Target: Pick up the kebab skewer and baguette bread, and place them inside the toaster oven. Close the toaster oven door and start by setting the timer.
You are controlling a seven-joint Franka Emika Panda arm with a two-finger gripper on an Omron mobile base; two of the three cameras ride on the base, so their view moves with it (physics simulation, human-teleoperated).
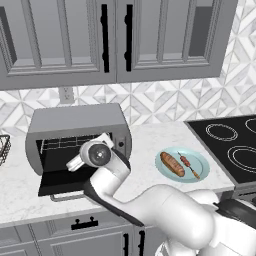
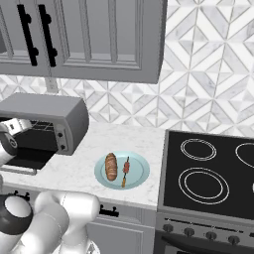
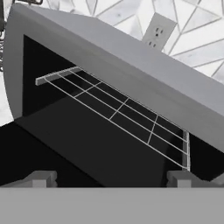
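The toaster oven (image 1: 75, 122) (image 2: 44, 111) stands on the counter at the left. Its door (image 1: 60, 186) (image 2: 25, 159) is dropped open, flat in front of it. My gripper (image 3: 111, 179) (image 1: 90, 150) is open just before the oven mouth, above the door, with nothing between its fingers. It faces the dark interior and the wire rack (image 3: 118, 109). Right of the oven, a pale blue plate (image 1: 195, 154) (image 2: 141, 171) carries the baguette bread (image 1: 172, 163) (image 2: 111, 166) and, beside it, the thin kebab skewer (image 1: 189, 166) (image 2: 125, 171). The plate lies well apart from my gripper.
A black stovetop (image 1: 230, 145) (image 2: 208, 173) borders the counter on the right. Grey wall cabinets (image 1: 115, 40) hang above the oven. A wire basket (image 1: 2, 147) sits at the far left edge. A wall outlet (image 3: 157, 31) is behind the oven.
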